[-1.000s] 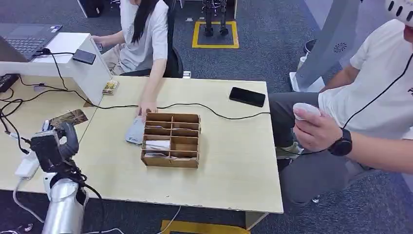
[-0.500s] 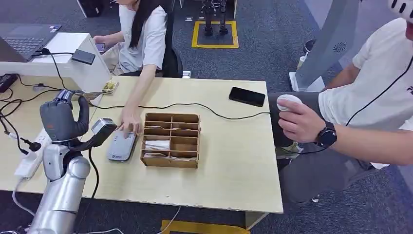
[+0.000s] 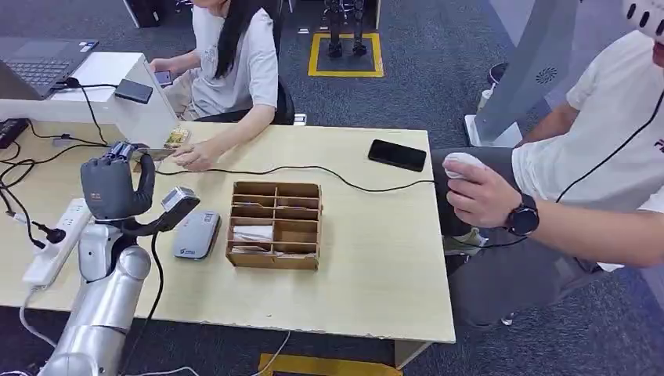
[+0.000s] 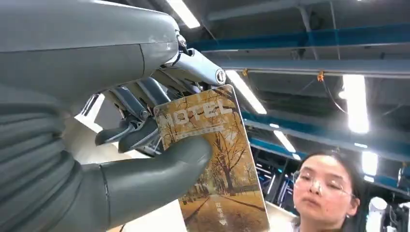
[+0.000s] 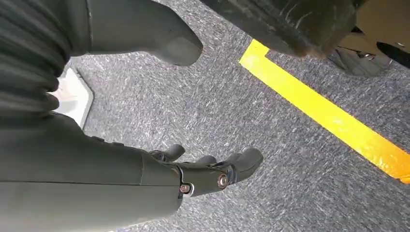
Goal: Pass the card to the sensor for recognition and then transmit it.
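The left hand (image 3: 116,186) is raised over the left part of the table (image 3: 376,266), palm turned away from the head camera, and it's got the card (image 4: 212,159) pinched between the thumb (image 4: 159,166) and the darker fingers (image 4: 145,96). From the wrist camera the card reads MOTEL, with a yellow autumn tree scene on it. In the head view only a sliver of it pokes out past the top of the hand, edge-on.

The grey sensor (image 3: 195,234) lies flat on the table, just beside the left side of the wooden organizer (image 3: 276,225), below and to the right of the raised hand. A person in a light shirt (image 3: 235,63) sits across the table with a hand (image 3: 192,155) resting on it near the card.

The right hand (image 5: 212,171) hangs down over grey carpet with a yellow stripe (image 5: 329,116), fingers loosely curled and apart, nothing in them.

A black phone (image 3: 398,155) lies near the far edge, and a black cable (image 3: 344,180) runs across the table.
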Action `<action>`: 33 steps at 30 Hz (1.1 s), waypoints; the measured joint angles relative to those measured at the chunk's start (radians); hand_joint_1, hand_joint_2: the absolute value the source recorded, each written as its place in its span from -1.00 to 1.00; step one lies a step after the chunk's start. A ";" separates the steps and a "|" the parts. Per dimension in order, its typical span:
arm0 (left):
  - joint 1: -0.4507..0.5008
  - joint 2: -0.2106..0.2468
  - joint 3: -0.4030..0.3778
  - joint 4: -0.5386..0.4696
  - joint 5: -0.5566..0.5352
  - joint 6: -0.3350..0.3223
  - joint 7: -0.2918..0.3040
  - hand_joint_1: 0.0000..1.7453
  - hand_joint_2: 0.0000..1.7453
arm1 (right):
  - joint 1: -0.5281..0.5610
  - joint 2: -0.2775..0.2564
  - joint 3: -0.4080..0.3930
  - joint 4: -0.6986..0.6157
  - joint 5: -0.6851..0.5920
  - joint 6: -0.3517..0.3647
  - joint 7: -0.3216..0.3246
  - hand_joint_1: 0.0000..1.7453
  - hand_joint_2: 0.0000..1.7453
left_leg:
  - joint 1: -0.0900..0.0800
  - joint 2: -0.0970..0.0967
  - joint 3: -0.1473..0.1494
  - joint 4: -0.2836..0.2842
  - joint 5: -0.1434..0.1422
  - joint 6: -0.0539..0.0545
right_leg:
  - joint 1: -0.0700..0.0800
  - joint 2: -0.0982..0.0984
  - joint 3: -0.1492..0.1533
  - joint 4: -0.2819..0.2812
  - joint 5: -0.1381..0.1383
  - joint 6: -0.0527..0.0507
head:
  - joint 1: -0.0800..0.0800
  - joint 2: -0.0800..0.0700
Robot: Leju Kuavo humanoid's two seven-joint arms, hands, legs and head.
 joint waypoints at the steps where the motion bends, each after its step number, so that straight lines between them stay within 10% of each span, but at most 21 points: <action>1: -0.001 0.000 -0.004 0.005 0.005 0.000 0.001 -1.00 1.00 | 0.000 0.000 0.000 0.000 0.000 0.000 0.000 -1.00 1.00 | 0.000 0.000 0.000 0.000 0.000 0.000 | 0.000 0.000 0.000 0.000 0.000 0.000 | 0.000 0.000; 33: -0.013 0.010 -0.068 0.036 0.232 -0.050 0.059 -1.00 1.00 | 0.000 0.000 0.001 0.000 -0.019 -0.006 0.018 -1.00 1.00 | 0.000 0.000 -0.001 0.000 0.000 0.000 | 0.000 0.000 -0.001 0.000 0.000 0.000 | 0.000 0.000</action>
